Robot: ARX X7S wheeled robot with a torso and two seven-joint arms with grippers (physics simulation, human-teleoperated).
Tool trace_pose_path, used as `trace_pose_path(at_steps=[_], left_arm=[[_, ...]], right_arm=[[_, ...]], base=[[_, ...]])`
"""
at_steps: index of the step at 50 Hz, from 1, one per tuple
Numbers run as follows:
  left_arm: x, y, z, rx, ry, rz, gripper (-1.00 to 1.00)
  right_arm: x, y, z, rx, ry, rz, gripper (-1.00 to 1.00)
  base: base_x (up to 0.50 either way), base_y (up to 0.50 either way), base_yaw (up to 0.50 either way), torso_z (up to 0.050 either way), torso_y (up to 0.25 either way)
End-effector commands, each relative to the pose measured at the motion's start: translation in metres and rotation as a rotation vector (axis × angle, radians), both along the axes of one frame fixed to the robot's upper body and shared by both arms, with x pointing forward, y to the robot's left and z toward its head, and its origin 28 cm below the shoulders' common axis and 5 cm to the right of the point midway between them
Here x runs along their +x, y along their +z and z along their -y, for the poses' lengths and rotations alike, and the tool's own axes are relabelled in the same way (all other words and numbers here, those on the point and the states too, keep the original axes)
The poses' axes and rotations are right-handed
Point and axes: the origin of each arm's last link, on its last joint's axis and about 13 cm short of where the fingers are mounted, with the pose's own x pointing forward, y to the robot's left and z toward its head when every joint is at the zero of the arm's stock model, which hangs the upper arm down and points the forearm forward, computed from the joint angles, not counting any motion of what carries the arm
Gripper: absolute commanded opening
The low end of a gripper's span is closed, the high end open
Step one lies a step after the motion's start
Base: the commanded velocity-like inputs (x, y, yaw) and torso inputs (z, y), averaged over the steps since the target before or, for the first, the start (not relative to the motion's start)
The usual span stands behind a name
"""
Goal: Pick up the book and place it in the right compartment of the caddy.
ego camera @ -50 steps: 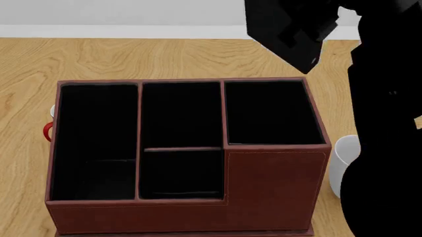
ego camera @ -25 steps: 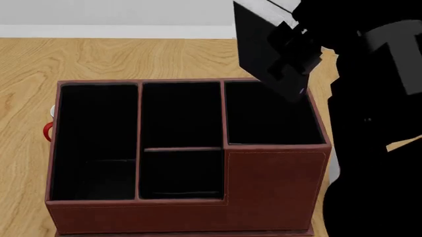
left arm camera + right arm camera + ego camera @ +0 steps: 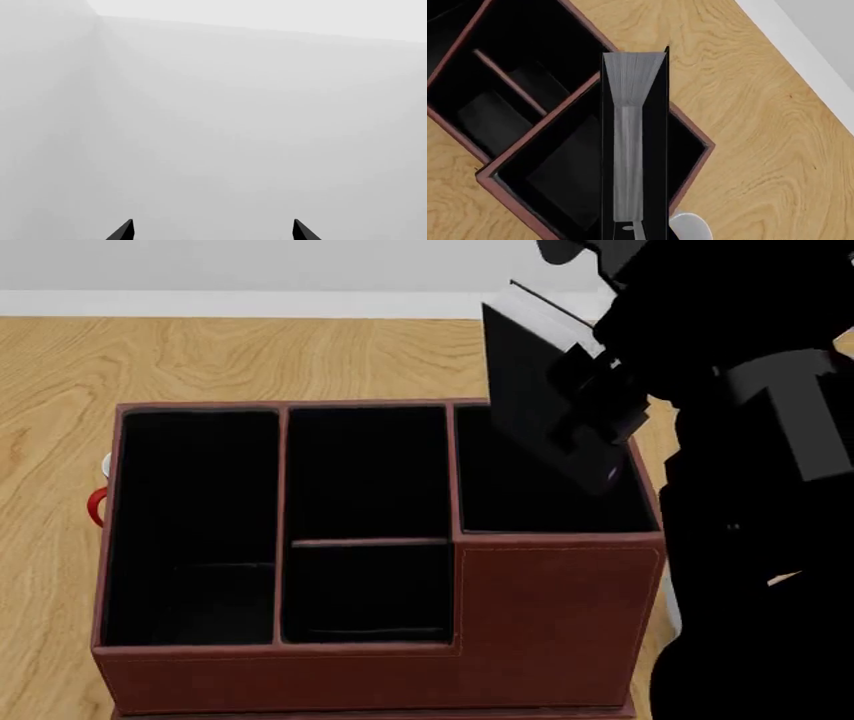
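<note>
One flat black book (image 3: 534,380), ribbed white pg edges

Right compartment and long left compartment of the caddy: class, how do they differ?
The right compartment is squarish with taller walls; the left compartment is long, narrow and lower-walled. The book, held by the right gripper, hangs tilted over the right one; nothing hangs over the left. Both are black-lined.

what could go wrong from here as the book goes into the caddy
The book hangs tilted in the right pincer over the right compartment; a corner could catch the caddy rim or the divider beside the middle section and end up leaning there. In the right wrist view the book sits diagonal to the compartment walls, so it may jam. The white mug beside the caddy could get bumped by the arm.
</note>
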Motion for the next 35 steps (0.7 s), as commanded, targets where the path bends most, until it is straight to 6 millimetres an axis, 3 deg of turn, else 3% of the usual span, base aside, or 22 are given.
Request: trace_pose_path(at_steps=[1, 35], left_arm=[[0.000, 0.000, 0.000, 0.002, 0.001, -0.003, 1.00], [0.002, -0.002, -0.001, 0.014, 0.015, -0.020, 1.00]], right_arm=[[0.004, -0.010, -0.002, -0.020, 0.018, 0.026, -1.00], [0.014, -0.062, -0.008, -0.040, 0.026, 0.010, -1.00]], base=[[0.00, 0.00, 0.00, 0.000, 0.010], [0.00, 0.00, 0.00, 0.000, 0.001]])
